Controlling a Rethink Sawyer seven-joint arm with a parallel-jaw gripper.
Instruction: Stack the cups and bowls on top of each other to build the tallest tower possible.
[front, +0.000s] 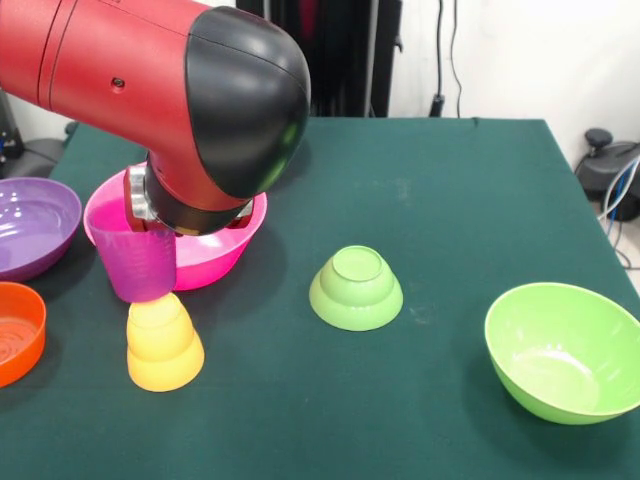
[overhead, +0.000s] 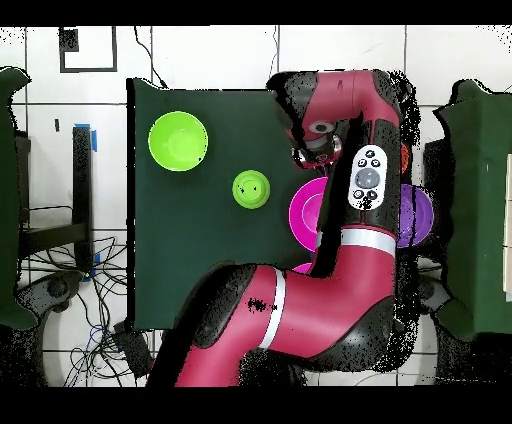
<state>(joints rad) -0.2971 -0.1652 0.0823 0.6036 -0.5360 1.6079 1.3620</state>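
Observation:
The gripper holds a translucent purple cup (front: 136, 262), tilted, at the top of an upturned yellow-orange cup (front: 163, 345) at the table's left in the front view. The two seem to touch, with the purple one slightly off to the left. The arm's wrist (front: 190, 205) hangs right above and behind the purple cup. A hot pink bowl (front: 222, 250) (overhead: 303, 205) stands behind the cups. A small green bowl (front: 356, 290) (overhead: 251, 189) lies upside down mid-table. A large lime green bowl (front: 565, 350) (overhead: 178, 140) sits upright at the right.
A wide purple bowl (front: 30, 225) (overhead: 418, 215) and a shallow orange bowl (front: 15, 330) sit at the left edge in the front view. The red arm (overhead: 340, 250) covers much of that side in the overhead view. Green cloth shows between the small green bowl and the lime bowl.

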